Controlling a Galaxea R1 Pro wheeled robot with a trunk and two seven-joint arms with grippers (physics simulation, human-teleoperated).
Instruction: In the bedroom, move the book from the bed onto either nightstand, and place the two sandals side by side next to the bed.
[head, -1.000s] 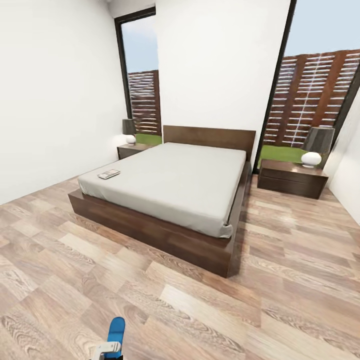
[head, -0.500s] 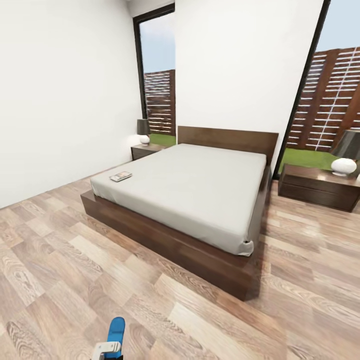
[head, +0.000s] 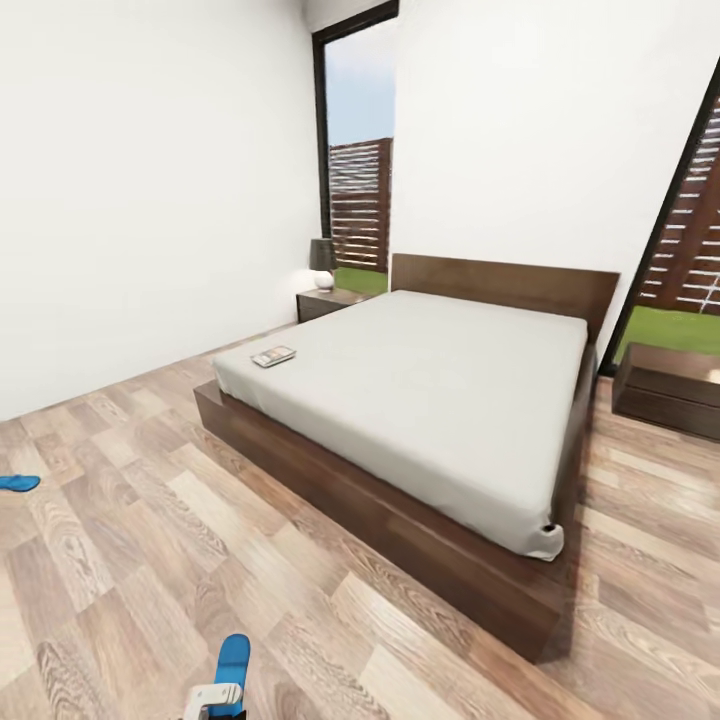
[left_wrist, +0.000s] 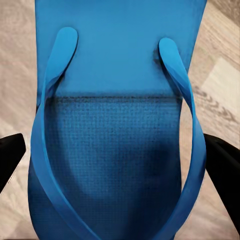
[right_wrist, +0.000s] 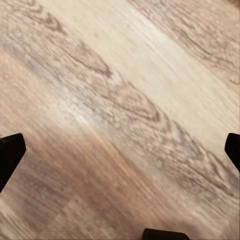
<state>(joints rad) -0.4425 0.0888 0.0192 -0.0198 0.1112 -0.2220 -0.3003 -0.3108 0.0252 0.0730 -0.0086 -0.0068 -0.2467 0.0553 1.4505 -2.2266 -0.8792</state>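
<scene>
In my left wrist view the sandal (left_wrist: 117, 125) is bright blue, a flat sole with two curved straps, and it sits right between the dark fingers (left_wrist: 10, 155) of the left end effector (left_wrist: 117, 165), which pinches it from both sides. The second sandal (head: 18, 483) lies on the floor (head: 150, 520) well off to that end effector's left. The book (head: 273, 356) rests on the bed (head: 440, 390) far ahead. My right end effector (right_wrist: 120, 152) hangs spread wide over bare planks, holding nothing.

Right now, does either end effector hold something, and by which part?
The left end effector holds a blue sandal, its fingers at the sole's two side edges. The right end effector is open over bare floor.
</scene>
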